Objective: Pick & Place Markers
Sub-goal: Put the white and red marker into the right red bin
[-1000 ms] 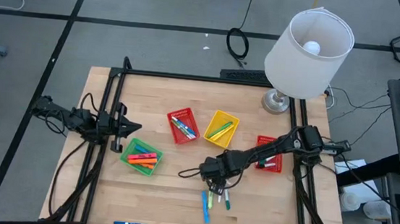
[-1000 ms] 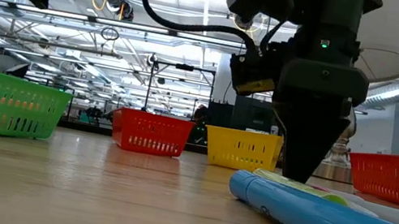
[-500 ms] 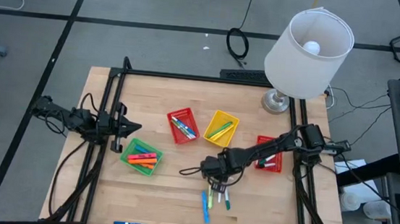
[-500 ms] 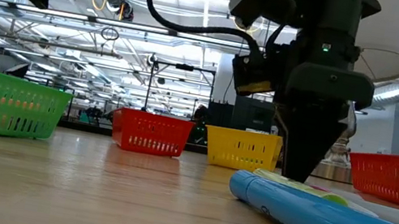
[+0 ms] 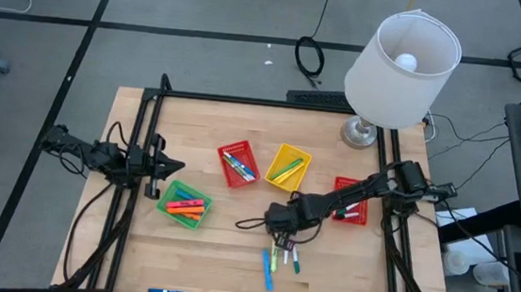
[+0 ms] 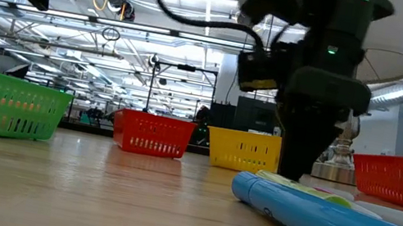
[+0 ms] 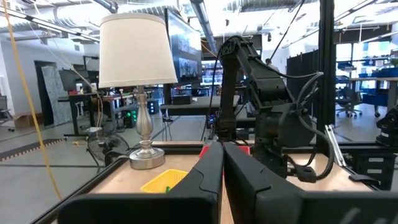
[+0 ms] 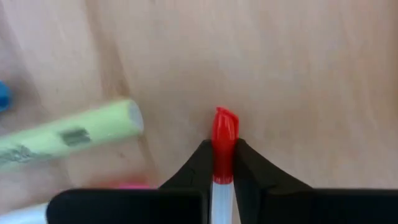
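My right gripper (image 8: 222, 163) is down at the wooden table (image 5: 204, 255), fingers pinched on a red-capped marker (image 8: 224, 140) at the top of the loose marker cluster (image 5: 279, 259) near the front edge. A pale yellow-green marker (image 8: 68, 135) lies just beside it. My left gripper (image 7: 222, 163) waits closed, holding nothing, above the left side by the green basket (image 5: 182, 204).

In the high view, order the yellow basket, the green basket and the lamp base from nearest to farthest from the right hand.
Measured from the right hand, low at the table's middle:
1. Yellow basket, just behind it toward the table's back.
2. Green basket, off to its left, by the left hand.
3. Lamp base, far back-right corner.
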